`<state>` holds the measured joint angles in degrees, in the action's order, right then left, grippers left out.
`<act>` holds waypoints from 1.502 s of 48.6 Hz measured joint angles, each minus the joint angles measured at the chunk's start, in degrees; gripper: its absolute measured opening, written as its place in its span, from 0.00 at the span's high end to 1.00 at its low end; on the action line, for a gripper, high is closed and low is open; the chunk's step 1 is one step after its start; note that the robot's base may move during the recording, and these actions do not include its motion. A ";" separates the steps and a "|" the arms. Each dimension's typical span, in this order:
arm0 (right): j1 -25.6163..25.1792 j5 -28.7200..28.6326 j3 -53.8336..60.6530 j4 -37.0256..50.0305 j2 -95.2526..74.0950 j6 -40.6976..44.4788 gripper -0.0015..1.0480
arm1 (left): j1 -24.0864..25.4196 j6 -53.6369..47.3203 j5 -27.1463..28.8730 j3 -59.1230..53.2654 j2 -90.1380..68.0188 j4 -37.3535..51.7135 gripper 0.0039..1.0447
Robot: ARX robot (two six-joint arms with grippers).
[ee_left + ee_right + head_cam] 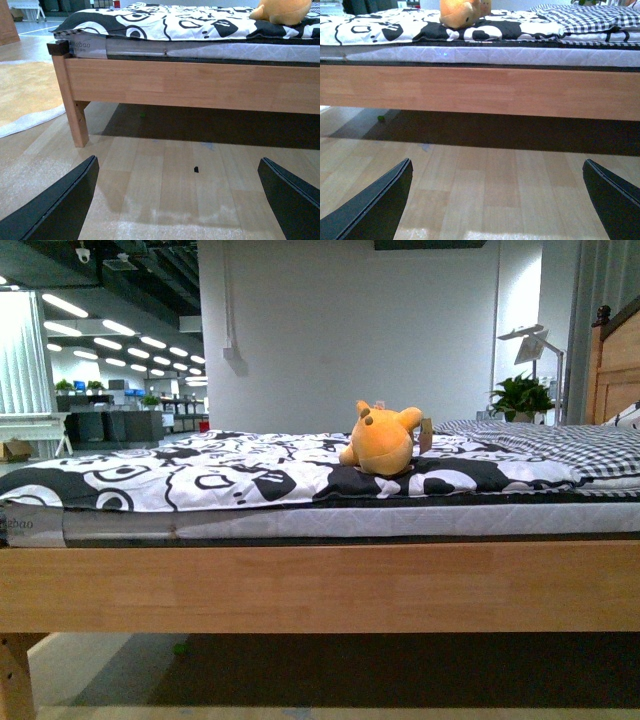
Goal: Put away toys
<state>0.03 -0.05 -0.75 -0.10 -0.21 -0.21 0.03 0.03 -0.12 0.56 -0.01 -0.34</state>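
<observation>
Bed (300, 585) ahead, plush toy (383, 440) on top, back from near edge; higher than both grippers, closer to right gripper (498, 160) than left gripper (178, 158); fingers spread wide.

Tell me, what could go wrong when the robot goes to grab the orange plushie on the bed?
1. The left gripper and right gripper hang open, at about mattress height, in front of the bed; reaching toward the plushie might bump it.
2. The plushie lies on the patterned cover, back from the edge, so a grab might pinch cover too.
</observation>
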 joint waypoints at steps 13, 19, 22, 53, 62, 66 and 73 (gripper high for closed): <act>0.00 0.02 0.00 0.00 0.00 0.00 0.00 | 0.00 0.00 0.11 0.00 -0.02 0.00 0.05; 0.00 0.02 0.00 0.00 0.00 0.00 0.00 | 0.00 0.00 0.09 0.00 -0.02 0.00 0.05; 0.00 0.02 0.00 0.00 0.00 0.00 0.00 | 0.00 0.00 0.09 0.00 0.00 0.00 0.05; 0.00 0.02 0.00 0.00 -0.02 0.00 0.00 | 0.00 0.00 0.00 0.00 -0.02 0.00 0.05; 0.00 0.02 0.00 0.00 -0.02 0.00 0.00 | 0.02 0.00 0.02 0.00 -0.02 0.00 0.05; 0.00 0.02 0.00 0.00 -0.02 0.00 0.00 | 0.00 0.00 0.09 0.00 -0.02 0.00 0.05; -2.12 -5.07 -0.70 -1.44 -1.79 -2.73 0.00 | 0.00 0.00 0.11 0.00 -0.02 0.00 0.05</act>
<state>-2.09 -5.13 -1.45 -1.54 -2.00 -2.94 0.03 0.03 -0.01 0.56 -0.03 -0.34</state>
